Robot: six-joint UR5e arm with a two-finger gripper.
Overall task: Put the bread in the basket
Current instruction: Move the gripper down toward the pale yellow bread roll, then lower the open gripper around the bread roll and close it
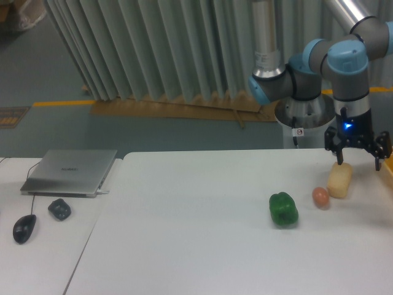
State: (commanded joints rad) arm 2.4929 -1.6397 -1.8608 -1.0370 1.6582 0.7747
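The bread (pixel 339 180), a pale cream oblong block, lies on the white table (pixel 196 246) near the right side. My gripper (pixel 358 161) hangs open high above and slightly right of the bread. Its left fingertip (pixel 337 160) is well above the loaf, and nothing is between the fingers. Of the basket (pixel 390 177) only a thin yellow-orange sliver shows at the right frame edge, just right of the bread.
A small brownish-orange egg (pixel 320 196) sits left of the bread, and a green bell pepper (pixel 283 208) further left. On the left table are a laptop (pixel 70 172), a mouse (pixel 24 228) and a dark lump (pixel 59 209). The arm's base (pixel 305 117) stands behind the table.
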